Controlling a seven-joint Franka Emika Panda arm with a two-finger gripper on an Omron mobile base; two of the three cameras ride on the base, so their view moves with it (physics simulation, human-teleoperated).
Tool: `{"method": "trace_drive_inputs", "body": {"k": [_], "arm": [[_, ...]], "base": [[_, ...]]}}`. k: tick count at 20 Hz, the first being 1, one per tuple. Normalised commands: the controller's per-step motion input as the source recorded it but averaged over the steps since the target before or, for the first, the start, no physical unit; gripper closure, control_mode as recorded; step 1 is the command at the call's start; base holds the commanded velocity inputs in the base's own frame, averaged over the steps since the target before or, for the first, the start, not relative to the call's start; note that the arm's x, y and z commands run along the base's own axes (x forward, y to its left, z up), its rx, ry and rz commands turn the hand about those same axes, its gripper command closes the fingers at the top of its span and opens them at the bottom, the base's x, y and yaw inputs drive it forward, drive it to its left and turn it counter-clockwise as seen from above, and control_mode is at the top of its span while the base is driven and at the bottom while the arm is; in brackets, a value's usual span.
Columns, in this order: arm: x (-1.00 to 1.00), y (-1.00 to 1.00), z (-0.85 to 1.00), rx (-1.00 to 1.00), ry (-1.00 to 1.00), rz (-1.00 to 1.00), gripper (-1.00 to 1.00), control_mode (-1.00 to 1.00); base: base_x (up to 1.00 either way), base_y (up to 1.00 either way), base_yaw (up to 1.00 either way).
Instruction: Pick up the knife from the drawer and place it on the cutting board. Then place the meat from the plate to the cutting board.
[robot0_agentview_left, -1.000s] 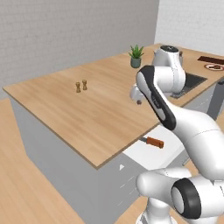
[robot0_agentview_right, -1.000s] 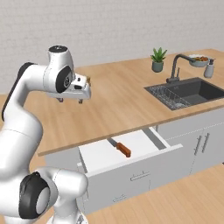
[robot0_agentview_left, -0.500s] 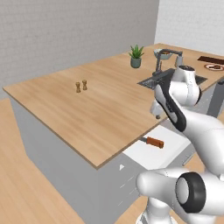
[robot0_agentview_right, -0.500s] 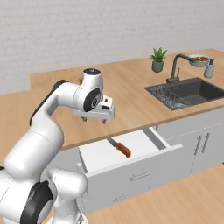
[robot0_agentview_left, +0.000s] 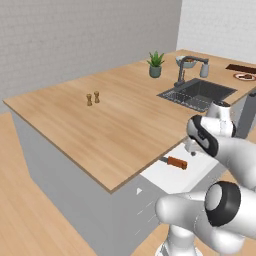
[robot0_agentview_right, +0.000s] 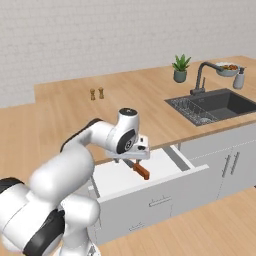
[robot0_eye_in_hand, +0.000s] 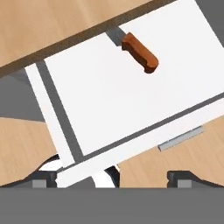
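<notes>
The drawer (robot0_agentview_right: 155, 196) stands pulled out below the wooden counter's edge, its white floor (robot0_eye_in_hand: 131, 100) bare but for the knife. The knife (robot0_eye_in_hand: 139, 52) lies near the back, orange-brown handle (robot0_agentview_left: 177, 163) outward, its blade partly under the counter edge. The handle (robot0_agentview_right: 141, 171) sits below and ahead of my hand. My gripper (robot0_eye_in_hand: 113, 178) hangs open over the drawer's front part with nothing between its fingertips (robot0_eye_in_hand: 43, 177); it (robot0_agentview_left: 192, 149) hovers above the knife, apart from it. Far right on the counter are the dark cutting board (robot0_agentview_left: 241, 67) and the red-rimmed plate (robot0_agentview_left: 245, 76); the meat is too small to tell.
A black sink (robot0_agentview_right: 215, 102) with a faucet (robot0_agentview_right: 200, 77) is set into the counter to the right. A potted plant (robot0_agentview_right: 180, 67), a fruit bowl (robot0_agentview_right: 227, 69) and two small shakers (robot0_agentview_right: 96, 93) stand farther back. Grey cabinet fronts (robot0_agentview_right: 232, 160) flank the drawer.
My arm has swung down from above the counter to over the open drawer, close to the knife. The gripper has stayed open; the knife has not moved.
</notes>
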Motion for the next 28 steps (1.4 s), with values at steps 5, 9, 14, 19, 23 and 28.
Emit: {"method": "trace_drive_inputs", "body": {"k": [5, 9, 14, 19, 23, 28], "arm": [[0.26, -0.66, -0.85, 0.03, 0.03, 0.21, -1.00, -1.00], [0.46, -0.14, -0.42, 0.00, 0.07, 0.20, -1.00, -1.00], [0.34, -0.05, -0.30, 0.00, 0.06, 0.16, -1.00, -1.00], [0.06, -0.05, -0.68, 0.00, 0.15, 0.11, -1.00, -1.00], [-0.19, -0.31, -0.46, 0.00, 0.12, 0.01, -1.00, -1.00], [-0.94, -0.69, -0.07, 0.03, 0.02, 0.00, -1.00, -1.00]], "base": [[0.00, 0.00, 0.00], [0.00, 0.00, 0.00], [0.00, 0.00, 0.00], [0.00, 0.00, 0.00], [0.00, 0.00, 0.00], [0.00, 0.00, 0.00]]}}
